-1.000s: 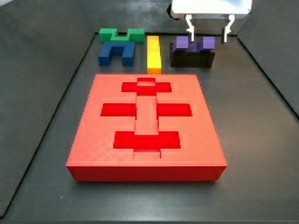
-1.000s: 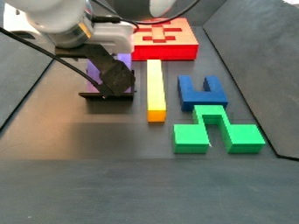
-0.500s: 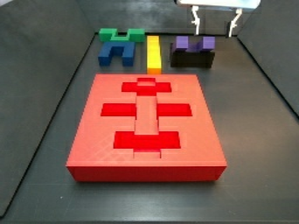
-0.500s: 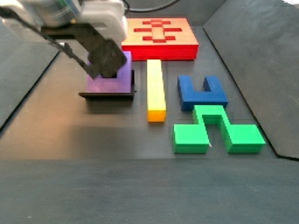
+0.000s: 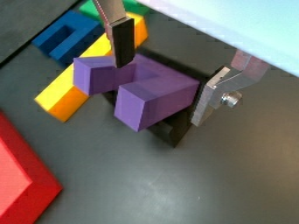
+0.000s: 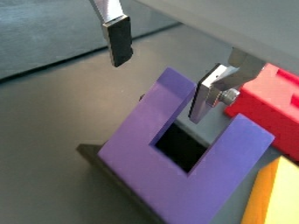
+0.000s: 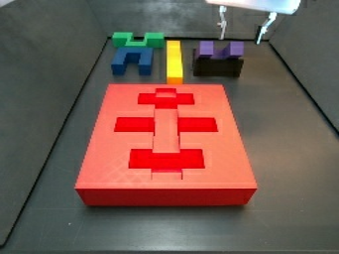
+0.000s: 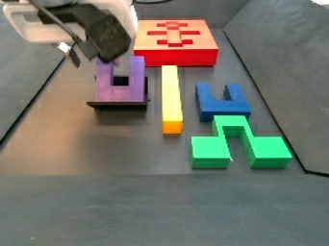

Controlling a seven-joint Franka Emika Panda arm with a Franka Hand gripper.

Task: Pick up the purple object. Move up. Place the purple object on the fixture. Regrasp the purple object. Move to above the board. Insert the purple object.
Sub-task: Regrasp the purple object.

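The purple object sits on the black fixture at the far end of the floor, prongs pointing up, behind the red board. It shows in the other side view on the fixture, near the board. My gripper hangs open and empty above the purple object, also seen in a side view. In both wrist views the fingers stand apart on either side of one prong of the purple object, clear of it.
A yellow bar, a dark blue arch block and a green block lie beside the fixture. They show in a side view too: yellow bar, blue block, green block. Dark walls border the floor.
My gripper has stayed open and risen a little above the purple object. The purple object stays on the fixture.
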